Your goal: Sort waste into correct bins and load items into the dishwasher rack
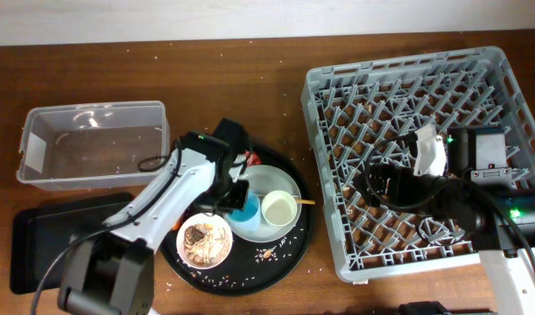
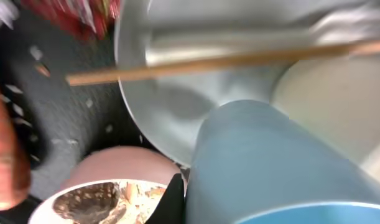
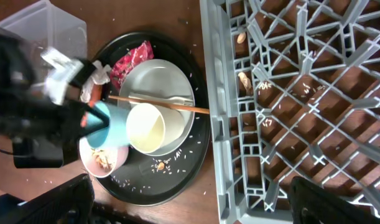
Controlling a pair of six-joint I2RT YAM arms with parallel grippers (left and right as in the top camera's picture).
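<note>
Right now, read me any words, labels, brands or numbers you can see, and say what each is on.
No readable text anywhere.
Red snack wrapper: print, if any, too blurred to read.
Dishwasher rack, clear tub, blue cup: no lettering visible.

Round black tray [image 1: 249,269] on brown wooden table [image 1: 249,79]; pale rice-like crumbs [image 1: 269,253] on the tray

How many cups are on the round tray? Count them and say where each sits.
2. The blue cup is over the grey plate's edge, at the left claw; the white cup stands beside it on the same plate. None seems hidden.
</note>
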